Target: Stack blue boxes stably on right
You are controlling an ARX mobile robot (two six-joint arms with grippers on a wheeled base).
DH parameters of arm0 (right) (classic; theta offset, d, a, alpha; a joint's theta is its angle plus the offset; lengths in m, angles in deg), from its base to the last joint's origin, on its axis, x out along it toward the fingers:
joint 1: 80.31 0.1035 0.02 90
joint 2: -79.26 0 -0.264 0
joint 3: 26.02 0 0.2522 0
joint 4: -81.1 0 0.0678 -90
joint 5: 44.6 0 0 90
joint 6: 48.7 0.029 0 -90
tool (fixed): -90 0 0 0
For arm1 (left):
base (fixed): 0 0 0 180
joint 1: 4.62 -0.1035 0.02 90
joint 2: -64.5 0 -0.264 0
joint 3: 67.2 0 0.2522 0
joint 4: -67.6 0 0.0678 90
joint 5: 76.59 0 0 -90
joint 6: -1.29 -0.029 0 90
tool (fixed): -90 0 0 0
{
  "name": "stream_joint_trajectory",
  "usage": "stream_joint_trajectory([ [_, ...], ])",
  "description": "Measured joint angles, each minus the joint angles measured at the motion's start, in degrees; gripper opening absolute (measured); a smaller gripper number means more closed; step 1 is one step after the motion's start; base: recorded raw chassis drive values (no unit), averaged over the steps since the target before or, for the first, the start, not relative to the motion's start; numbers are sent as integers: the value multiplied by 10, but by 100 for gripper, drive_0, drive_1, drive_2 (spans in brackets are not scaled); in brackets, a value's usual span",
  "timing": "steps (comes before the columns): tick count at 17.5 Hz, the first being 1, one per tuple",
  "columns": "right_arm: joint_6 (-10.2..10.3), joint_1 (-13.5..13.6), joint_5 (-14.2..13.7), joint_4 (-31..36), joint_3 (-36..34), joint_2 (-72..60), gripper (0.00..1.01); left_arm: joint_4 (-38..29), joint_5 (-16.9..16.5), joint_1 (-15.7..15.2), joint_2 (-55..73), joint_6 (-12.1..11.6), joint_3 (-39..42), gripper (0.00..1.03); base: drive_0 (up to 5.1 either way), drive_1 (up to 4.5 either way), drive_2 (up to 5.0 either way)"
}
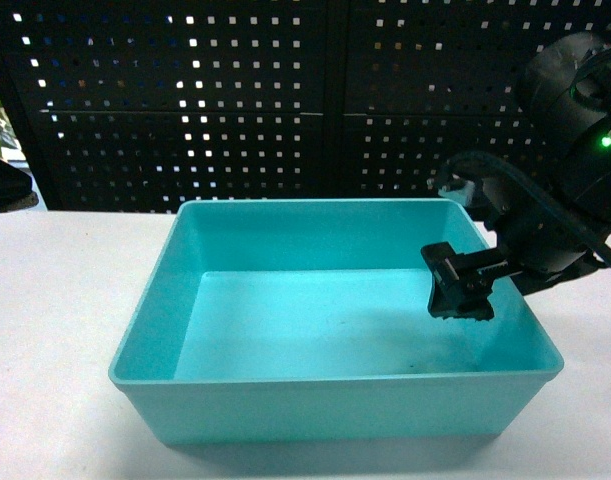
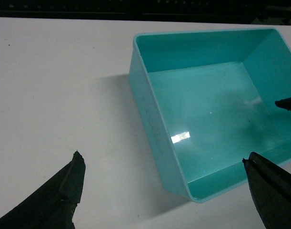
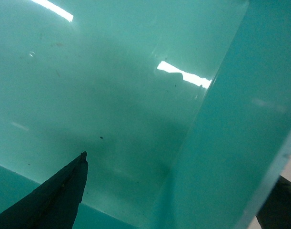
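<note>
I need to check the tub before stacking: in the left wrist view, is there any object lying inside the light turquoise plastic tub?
No. The light turquoise plastic tub shows only its bare glossy floor with light reflections.

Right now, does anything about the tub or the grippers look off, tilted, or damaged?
Nothing stands out. The turquoise tub sits flat on the white table, empty and uncracked, with only faint dark specks on its floor. The right gripper straddles its right wall, one finger inside. The left gripper is open, above the table.

Turquoise-blue box (image 1: 335,405) — upright, open, empty — sits on the white table (image 1: 55,330).
</note>
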Motion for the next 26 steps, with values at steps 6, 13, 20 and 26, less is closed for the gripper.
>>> stream_joint_trajectory([
  [6,7,-3,-32,-23,4,-30,98,0,0,0,0,0,0,98,0,0,0],
  [13,94,26,-60,-45,12,-32,12,0,0,0,0,0,0,98,0,0,0],
  [20,106,27,-61,-44,9,-29,2,0,0,0,0,0,0,98,0,0,0],
  [26,160,28,-102,-66,1,-20,2,0,0,0,0,0,0,98,0,0,0],
])
